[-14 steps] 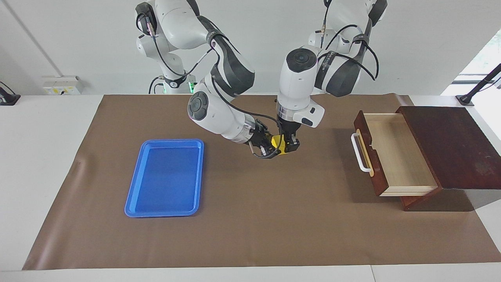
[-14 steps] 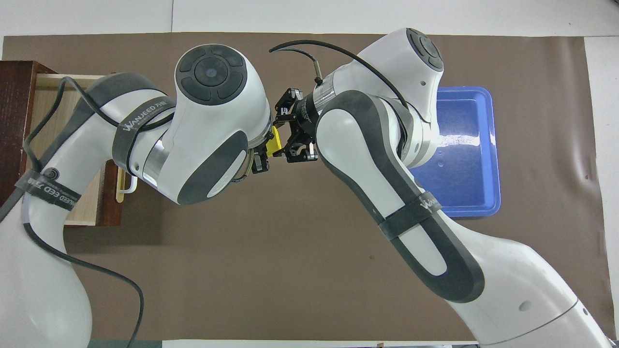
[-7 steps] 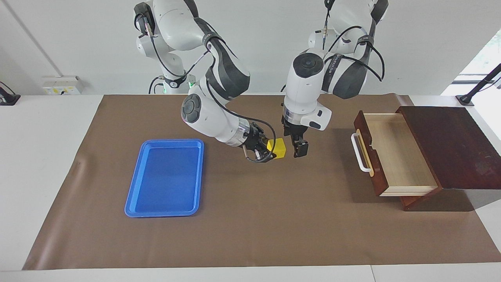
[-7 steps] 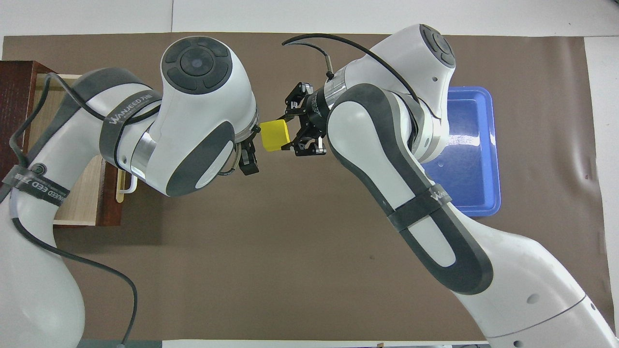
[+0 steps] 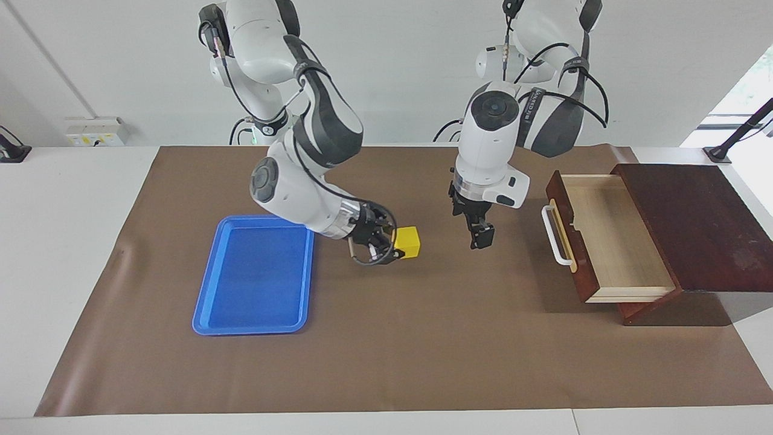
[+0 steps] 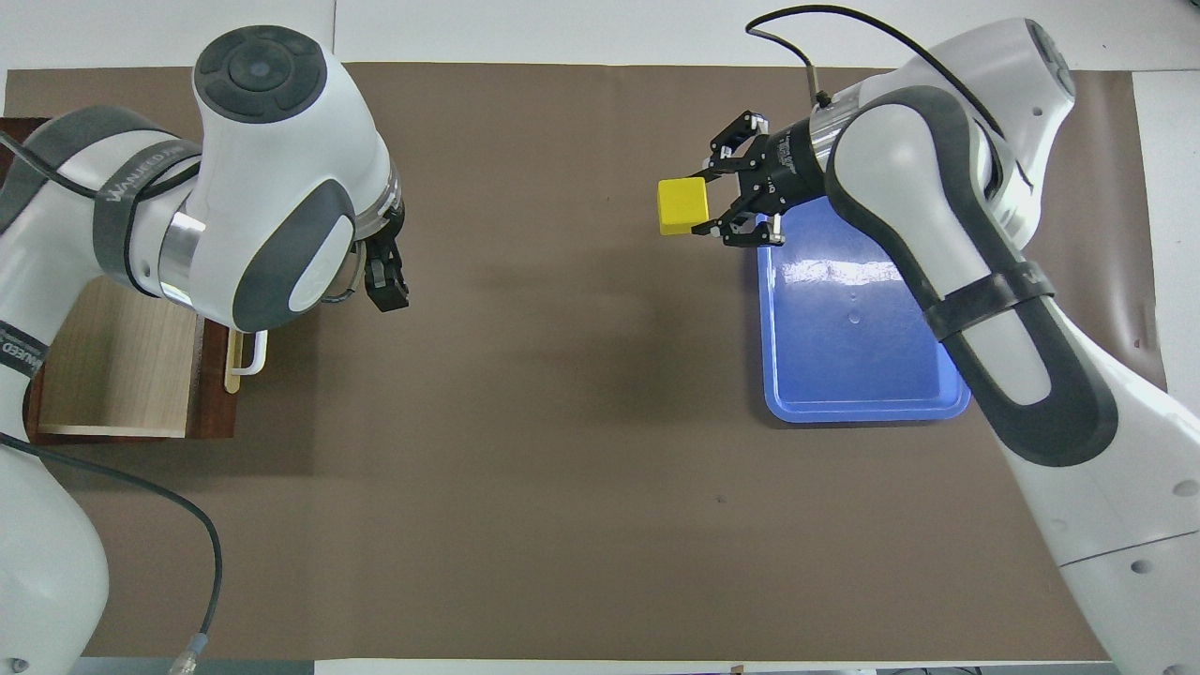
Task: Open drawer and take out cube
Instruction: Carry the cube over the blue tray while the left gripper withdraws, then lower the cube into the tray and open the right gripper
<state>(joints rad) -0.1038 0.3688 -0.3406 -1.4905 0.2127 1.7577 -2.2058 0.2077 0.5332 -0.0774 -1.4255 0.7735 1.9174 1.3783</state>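
Note:
The yellow cube (image 5: 408,241) is held in my right gripper (image 5: 398,248), which is shut on it above the brown mat, beside the blue tray's corner farthest from the robots. The cube also shows in the overhead view (image 6: 682,206), with the right gripper (image 6: 710,202) gripping it from the tray's side. My left gripper (image 5: 480,237) is open and empty, up over the mat beside the drawer's front; it also shows in the overhead view (image 6: 384,281). The dark reddish-brown drawer (image 5: 610,241) stands pulled open, its light wood interior bare, its white handle (image 5: 552,237) facing the table's middle.
A flat blue tray (image 5: 208,302) lies on the mat toward the right arm's end, and nothing lies in it; it also shows in the overhead view (image 6: 862,411). The brown mat (image 5: 423,338) covers most of the table. The drawer's cabinet (image 5: 700,223) sits at the left arm's end.
The left gripper has let go of the cube and drawn back toward the drawer. The right gripper has carried the cube away toward the blue tray.

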